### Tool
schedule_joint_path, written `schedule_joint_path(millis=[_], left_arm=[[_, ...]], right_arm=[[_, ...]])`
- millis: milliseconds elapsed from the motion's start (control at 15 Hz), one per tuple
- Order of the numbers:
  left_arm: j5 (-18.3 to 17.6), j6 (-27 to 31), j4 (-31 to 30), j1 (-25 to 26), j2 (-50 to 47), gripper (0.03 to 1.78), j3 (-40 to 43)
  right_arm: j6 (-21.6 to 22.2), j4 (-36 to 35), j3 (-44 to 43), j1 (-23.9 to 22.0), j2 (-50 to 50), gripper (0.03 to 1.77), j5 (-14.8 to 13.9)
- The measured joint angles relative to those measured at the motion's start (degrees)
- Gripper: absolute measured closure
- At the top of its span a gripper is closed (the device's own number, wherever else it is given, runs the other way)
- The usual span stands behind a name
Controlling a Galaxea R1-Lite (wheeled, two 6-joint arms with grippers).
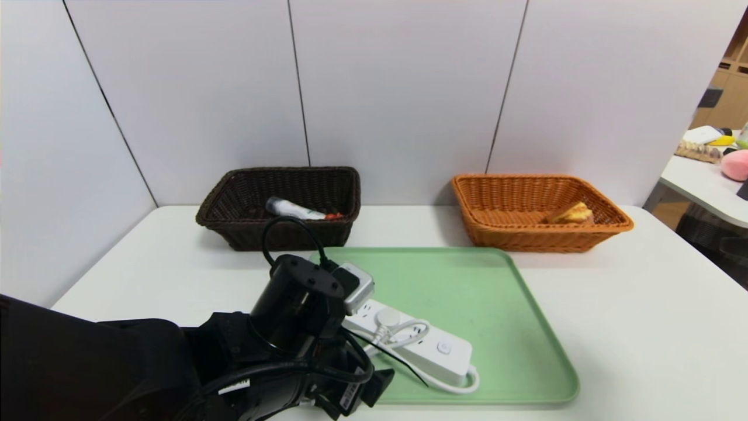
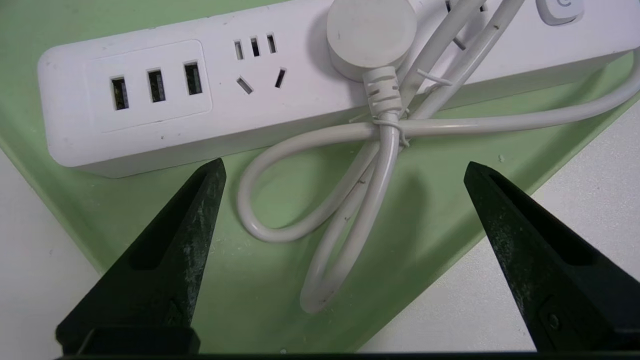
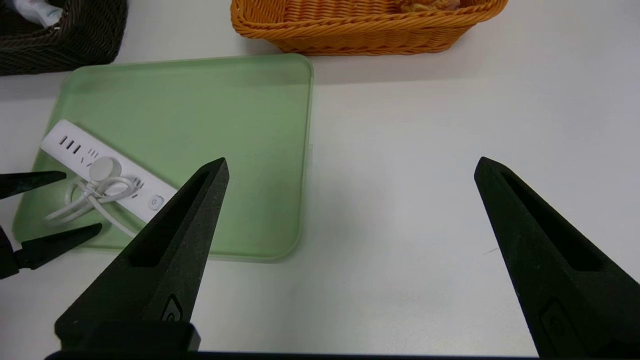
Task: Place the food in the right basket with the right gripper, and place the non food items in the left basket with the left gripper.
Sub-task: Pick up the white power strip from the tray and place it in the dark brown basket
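The left pincer (image 2: 345, 165) hangs over the tray (image 1: 467, 316), spread wide and empty — the power strip (image 2: 300, 70) and its bundled cord (image 2: 370, 180) lie just beyond its tips. The strip's switch (image 1: 444, 347) bears a small symbol; a label (image 1: 350, 390) on that pincer looks printed, perhaps a barcode, too small to read. The right pincer (image 3: 352, 167), also wide and empty, is over the table (image 3: 390, 200) — right of the tray.

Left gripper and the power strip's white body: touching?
Apart. The left wrist view shows the left gripper open, green tray surface visible between each fingertip and the power strip.
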Motion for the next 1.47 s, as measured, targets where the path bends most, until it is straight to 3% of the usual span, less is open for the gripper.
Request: schedule_joint_path(millis=[933, 1200, 1400, 1467], left_arm=[[0.00, -1.38, -0.13, 0.00, 2.49, 0.12, -1.29], [0.02, -1.35, -0.17, 0.02, 3.08, 0.73, -1.40], [-0.06, -1.77, -1.10, 0.06, 3.69, 1.02, -1.35], [-0.13, -2.34, -2.18, 0.09, 4.13, 1.24, -1.18]], right_arm=[[-0.02, -0.05, -0.20, 0.00, -0.33, 0.11, 0.00], [-0.02, -0.05, -0.34, 0.00, -0.67, 0.11, -0.02], [-0.02, 0.06, -0.33, 0.00, -1.24, 0.11, -0.02], [-0.02, 0.11, -0.22, 0.00, -1.49, 0.11, 0.00]])
